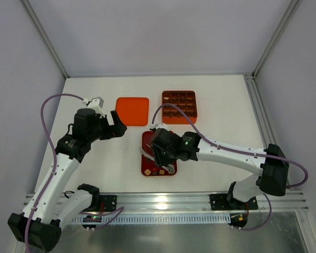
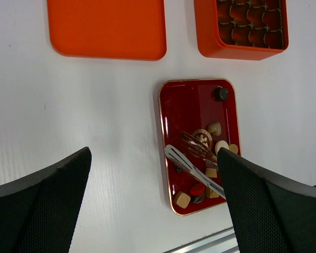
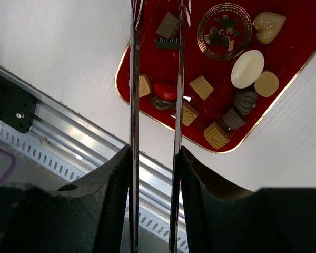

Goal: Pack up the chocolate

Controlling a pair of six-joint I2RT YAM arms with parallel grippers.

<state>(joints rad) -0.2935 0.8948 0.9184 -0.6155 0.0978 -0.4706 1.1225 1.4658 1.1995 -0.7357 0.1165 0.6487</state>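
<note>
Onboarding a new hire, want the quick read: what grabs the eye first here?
The right gripper clamps metal tongs, their tips over a dark red tray at the near middle, littered with small chocolate pieces in cream, tan and brown. Behind it sit an orange grid box and, to its left, a flat orange lid, with the open left gripper hovering by the lid.

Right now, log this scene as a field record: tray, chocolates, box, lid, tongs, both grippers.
tray: dark red, flat on the table, nearer the arms than the box
chocolates: loose on the tray, mostly at its near end; brown, tan, cream
box: orange, grid compartments, open; contents unclear
lid: orange, flat on the table, left of the box
tongs: metal, blades apart, tips over the tray
right gripper: shut on the tongs
left gripper: open, empty
</note>
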